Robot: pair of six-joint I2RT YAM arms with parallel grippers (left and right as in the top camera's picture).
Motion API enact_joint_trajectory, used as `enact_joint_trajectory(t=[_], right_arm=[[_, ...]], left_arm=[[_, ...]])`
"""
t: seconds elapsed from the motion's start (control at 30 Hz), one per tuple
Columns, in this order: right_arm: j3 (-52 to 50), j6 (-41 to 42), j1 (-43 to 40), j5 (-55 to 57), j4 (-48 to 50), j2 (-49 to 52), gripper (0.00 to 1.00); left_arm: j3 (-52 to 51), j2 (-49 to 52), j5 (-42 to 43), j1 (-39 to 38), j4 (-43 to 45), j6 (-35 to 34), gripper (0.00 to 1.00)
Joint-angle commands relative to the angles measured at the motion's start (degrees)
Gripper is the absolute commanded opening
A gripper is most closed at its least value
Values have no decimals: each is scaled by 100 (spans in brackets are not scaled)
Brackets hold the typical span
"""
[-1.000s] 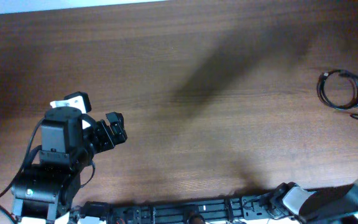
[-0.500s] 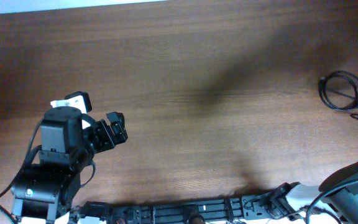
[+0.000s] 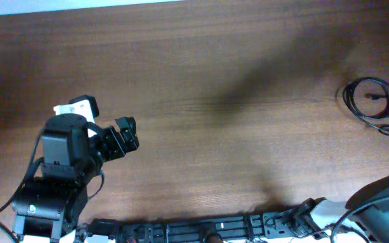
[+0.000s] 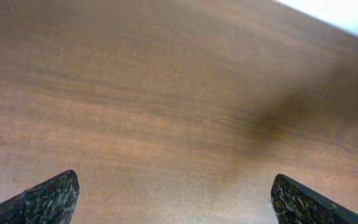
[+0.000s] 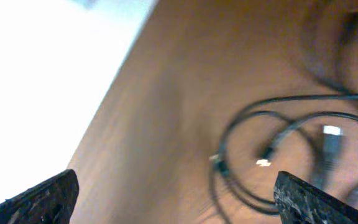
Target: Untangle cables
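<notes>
The cables (image 3: 377, 106) lie as a loose coil of thin black cord on the wooden table (image 3: 235, 155), at its far right edge. In the right wrist view the same cables (image 5: 272, 155) show as blurred overlapping loops with small bright plug ends. My right gripper (image 5: 179, 208) hangs open above the table, the loops reaching in toward its right finger (image 5: 319, 202). Nothing is held. My left gripper (image 3: 125, 135) is far off at the lower left, open over bare wood (image 4: 179, 208).
The left arm's black body (image 3: 59, 175) fills the lower left corner. The right arm (image 3: 383, 202) and a black rail (image 3: 215, 226) run along the front edge. A pale floor strip (image 5: 36, 81) shows beyond the table edge in the right wrist view.
The cable coil has shifted slightly left and settled into a wider loop. The right arm has swung in at the bottom right. The left arm has nudged slightly upward.
</notes>
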Motion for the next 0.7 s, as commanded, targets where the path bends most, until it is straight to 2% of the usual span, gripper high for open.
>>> enact_joint_trajectory(t=[0.0,0.23,0.37,0.67], right_arm=[[107,-946,286,-901,-72,-575,99],[107,-1274,868,-876,-72,-1561,99],[107,-2124,1759,-455,-693,-2262,99],[107,-2651,3679,835,-1755,-3263,99]], left_arm=[[-26,2,61,-22,293,-24,99],[59,0,107,-22,463,72,99],[227,2,101,-22,610,258,99],[337,-57,-101,-15,625,293,99]])
